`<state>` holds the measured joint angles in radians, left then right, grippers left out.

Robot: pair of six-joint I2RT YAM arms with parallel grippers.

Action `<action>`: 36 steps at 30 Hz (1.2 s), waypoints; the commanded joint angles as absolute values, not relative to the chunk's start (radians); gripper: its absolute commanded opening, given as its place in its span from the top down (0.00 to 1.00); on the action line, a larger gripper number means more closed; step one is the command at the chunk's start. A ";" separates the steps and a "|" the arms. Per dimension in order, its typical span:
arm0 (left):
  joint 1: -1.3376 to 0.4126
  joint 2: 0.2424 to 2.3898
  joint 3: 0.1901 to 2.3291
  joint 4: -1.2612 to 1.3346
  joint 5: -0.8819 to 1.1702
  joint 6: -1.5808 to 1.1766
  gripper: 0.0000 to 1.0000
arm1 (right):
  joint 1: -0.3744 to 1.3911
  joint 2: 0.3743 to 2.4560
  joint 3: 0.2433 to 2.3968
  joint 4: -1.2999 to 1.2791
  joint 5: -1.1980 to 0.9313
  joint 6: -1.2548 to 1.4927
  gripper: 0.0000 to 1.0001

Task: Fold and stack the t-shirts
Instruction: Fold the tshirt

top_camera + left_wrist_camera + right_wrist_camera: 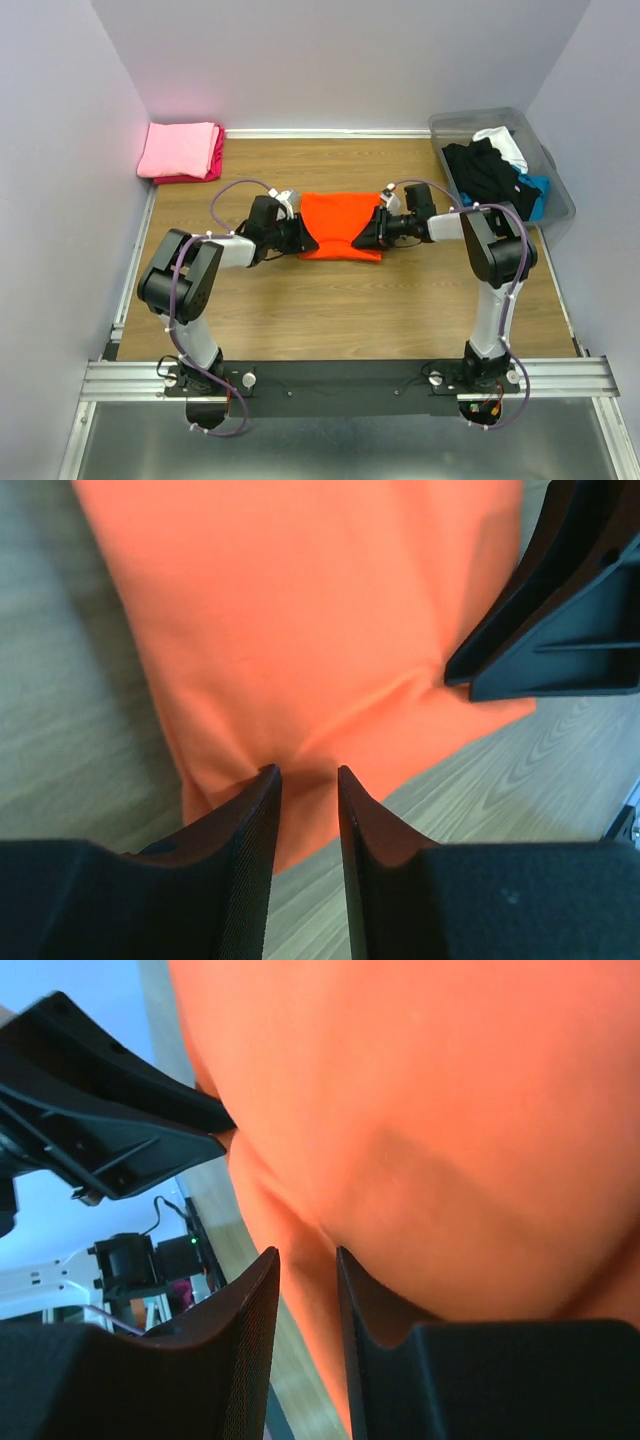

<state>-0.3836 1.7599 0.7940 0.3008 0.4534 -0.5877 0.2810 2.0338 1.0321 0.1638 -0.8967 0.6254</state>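
Wood table [330,310], grey walls; I've got both grippers [303,236] [366,238] pinched on the orange t-shirt [340,220], fingers nearly together.

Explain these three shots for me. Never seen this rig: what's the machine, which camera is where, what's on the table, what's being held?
Two robot arms are bolted side by side at the near edge of a wooden table. The wide shot comes from a fixed camera above and behind them. The two close-ups come from cameras on each wrist, looking past that arm's own black fingers.

In the middle lies an orange t-shirt, partly folded. The left gripper pinches its left edge and the right gripper pinches its right edge; both close-ups show orange cloth between nearly closed fingers.

At the far left corner sits a folded stack, a pink shirt on a magenta one. At the far right, a clear plastic bin holds unfolded black, white and blue shirts.
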 commanded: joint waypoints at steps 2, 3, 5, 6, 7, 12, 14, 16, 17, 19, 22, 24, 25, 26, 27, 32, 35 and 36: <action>-0.380 1.734 0.709 0.298 0.422 -0.626 0.64 | 0.193 2.066 0.963 0.199 -0.873 0.569 0.63; -0.380 1.720 0.700 0.293 0.423 -0.627 0.64 | 0.187 2.054 0.963 0.196 -0.879 0.562 0.63; -0.382 1.665 0.680 0.284 0.420 -0.629 0.64 | 0.186 2.022 0.965 0.195 -0.884 0.561 0.63; -0.382 1.642 0.677 0.279 0.417 -0.629 0.61 | 0.187 1.990 0.969 0.195 -0.896 0.569 0.62; -0.382 1.616 0.673 0.266 0.408 -0.624 0.57 | 0.190 1.971 0.977 0.195 -0.902 0.586 0.63; -0.382 1.435 0.695 0.189 0.322 -0.581 0.29 | 0.261 1.867 1.005 0.193 -0.916 0.635 0.62; -0.382 1.360 0.703 0.172 0.286 -0.559 0.21 | 0.314 1.838 1.025 0.195 -0.913 0.652 0.62; -0.382 1.313 0.700 0.146 0.220 -0.546 0.17 | 0.353 1.830 1.040 0.199 -0.908 0.672 0.61; -0.382 1.272 0.696 0.138 0.197 -0.535 0.12 | 0.371 1.833 1.046 0.204 -0.904 0.679 0.61; -0.380 1.237 0.687 0.118 0.138 -0.525 0.08 | 0.425 1.845 1.054 0.245 -0.887 0.713 0.59; -0.382 1.189 0.675 0.081 0.085 -0.503 0.03 | 0.469 1.916 1.029 0.378 -0.884 0.803 0.59; -0.380 1.169 0.667 0.057 0.071 -0.491 0.03 | 0.482 1.989 1.019 0.428 -0.858 0.833 0.59; -0.380 1.160 0.663 0.051 0.057 -0.491 0.03 | 0.482 2.011 1.012 0.461 -0.847 0.839 0.59; -0.382 1.143 0.658 0.049 0.052 -0.488 0.03 | 0.482 2.038 1.012 0.475 -0.838 0.841 0.59; -0.382 1.134 0.649 0.045 0.046 -0.489 0.03 | 0.482 2.080 1.014 0.482 -0.816 0.839 0.59; -0.382 1.114 0.627 0.038 0.031 -0.488 0.03 | 0.480 2.187 1.042 0.483 -0.776 0.821 0.59; -0.382 1.123 0.626 0.038 0.041 -0.495 0.03 | 0.480 2.163 1.040 0.480 -0.796 0.819 0.59; -0.382 1.124 0.627 0.040 0.047 -0.499 0.03 | 0.479 2.140 1.029 0.474 -0.795 0.807 0.59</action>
<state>-0.3836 1.1313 0.6384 0.0551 0.0765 -0.5076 0.4805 2.1330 1.0466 0.4862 -0.8692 0.8425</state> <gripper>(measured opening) 0.968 0.405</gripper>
